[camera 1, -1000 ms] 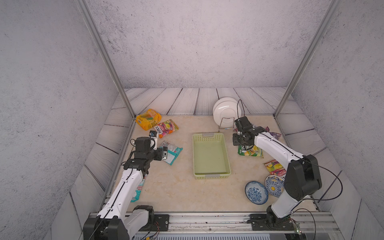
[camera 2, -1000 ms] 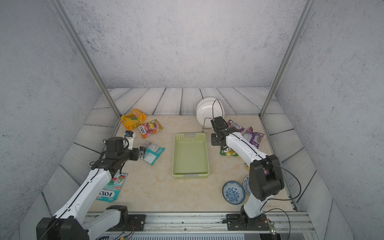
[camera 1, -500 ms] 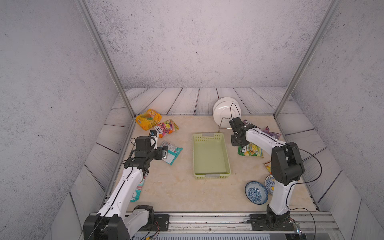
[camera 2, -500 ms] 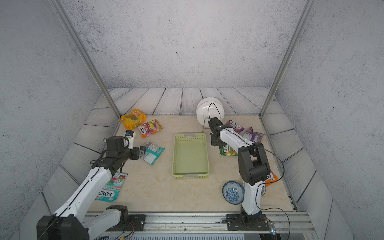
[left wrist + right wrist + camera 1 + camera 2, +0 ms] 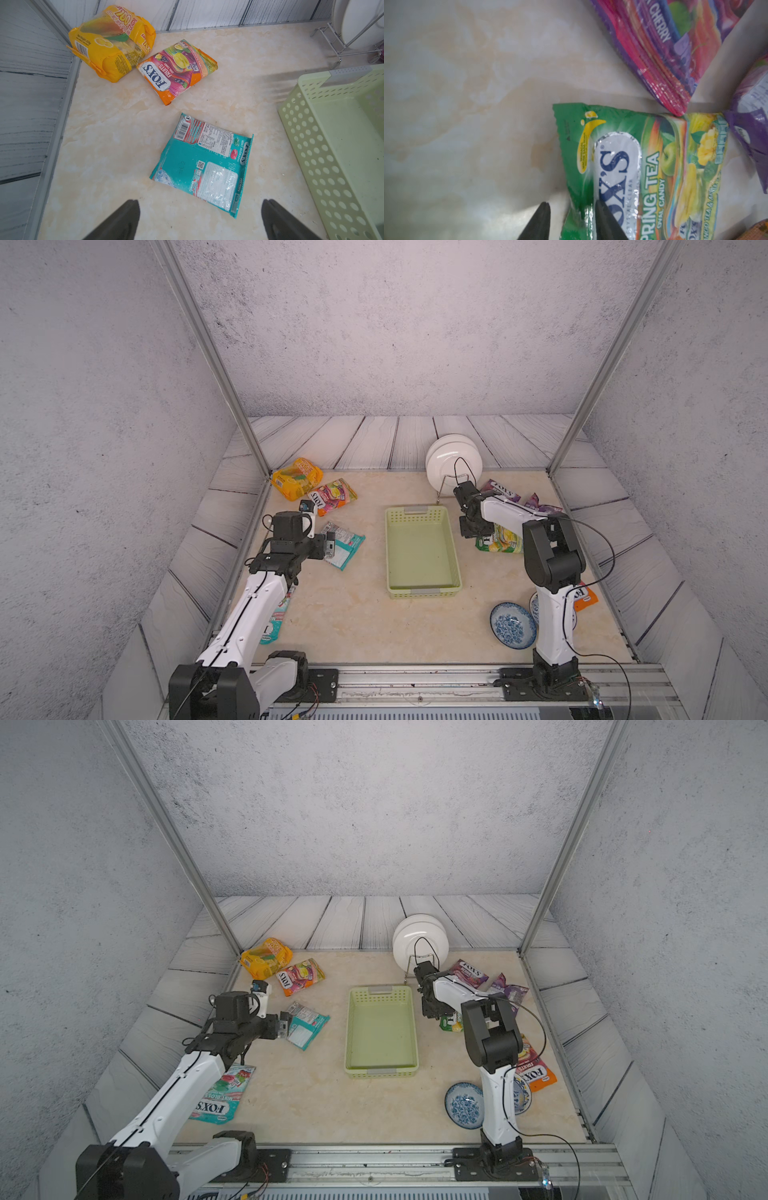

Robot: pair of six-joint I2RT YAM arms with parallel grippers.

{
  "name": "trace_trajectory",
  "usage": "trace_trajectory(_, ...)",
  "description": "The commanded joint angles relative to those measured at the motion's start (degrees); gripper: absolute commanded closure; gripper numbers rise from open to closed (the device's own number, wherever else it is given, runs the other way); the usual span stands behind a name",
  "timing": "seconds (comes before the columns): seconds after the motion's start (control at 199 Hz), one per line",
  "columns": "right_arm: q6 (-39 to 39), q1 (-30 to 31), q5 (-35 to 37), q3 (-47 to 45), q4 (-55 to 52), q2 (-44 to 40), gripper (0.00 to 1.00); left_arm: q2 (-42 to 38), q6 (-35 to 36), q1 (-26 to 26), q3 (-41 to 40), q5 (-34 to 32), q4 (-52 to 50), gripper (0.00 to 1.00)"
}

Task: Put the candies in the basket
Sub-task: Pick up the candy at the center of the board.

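Here, left fingers (image 5: 120,222) gape near teal packet (image 5: 199,166); right fingers (image 5: 604,224), slightly apart, straddle green packet (image 5: 643,166).

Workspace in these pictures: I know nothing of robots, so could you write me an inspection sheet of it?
Surface: beige marbled tabletop; no spills seen.
Job's things: basket empty. Outside it: yellow bag, orange-pink packet and teal packet on the left arm's side; green packet and purple packets on the right arm's side.
Clutter: two blue-patterned bowls; racked white plates.
End effectors: left end effector open, above the table just short of the teal packet. Right end effector straddles the green packet's edge, with a gap showing beside one finger.
Cables: black cable loops off the right arm; none crosses the basket.
Surroundings: grey walls, metal frame posts; white wood-plank panels, metal front rail.
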Motion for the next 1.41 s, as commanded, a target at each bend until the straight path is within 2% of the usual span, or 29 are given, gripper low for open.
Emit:
trace_trajectory(0.0,1.9,-0.2,1.7,0.3,-0.7,2.2,0.59,0.1,0.0,-0.1,0.5,0.6,-0.2,0.02)
trace_trajectory(0.106,1.7,-0.3,2.0,0.6,-0.9,3.2,0.60,0.5,-0.5,0.2,1.8,0.4,-0.6,0.02)
trace_trajectory(0.171,1.9,-0.3,2.1,-0.1,0.1,3.4,0.65,0.4,0.0,0.3,0.9,-0.8,0.1,0.02)
trace_trajectory(0.317,1.5,-0.3,1.2,-0.3,-0.8,2.8,0.83,0.3,-0.4,0.4,1.0,1.1,-0.4,0.02)
trace_trajectory(0.372,1.0,-0.2,1.5,-0.3,-1.0,1.7,0.93,0.4,-0.5,0.4,1.4,0.3,-0.4,0.02)
trace_trajectory(0.448,0.9,-0.3,0.9,-0.5,-1.1,-0.1,1.00,0.0,-0.1,0.2,0.3,-0.7,0.3,0.02)
trace_trajectory(0.583,0.3,-0.3,-1.5,1.1,-4.8,-3.0,1.00,-0.7,-0.4,0.1,1.1,1.4,-0.3,0.02)
trace_trajectory(0.704,0.2,-0.3,-2.1,1.2,-6.0,-7.1,1.00,-1.7,0.2,0.0,0.2,-0.9,0.3,0.02)
trace_trajectory(1.026,0.4,-0.3,-5.9,2.7,-11.3,-16.5,1.00,-3.4,0.5,-0.2,-0.6,-0.1,0.6,0.02)
trace_trajectory(1.177,-0.1,-0.3,-9.2,7.2,-16.2,-18.4,1.00,-3.3,-0.2,0.4,1.0,0.0,-0.2,0.02)
trace_trajectory(1.298,-0.3,-0.3,-10.2,8.6,-16.2,-21.3,1.00,-4.2,0.6,0.3,-0.6,-0.2,0.6,0.02)
trace_trajectory(1.403,-0.6,-0.3,-13.9,11.1,-16.7,-22.7,1.00,-3.5,-0.3,1.0,1.0,0.5,-0.2,0.02)
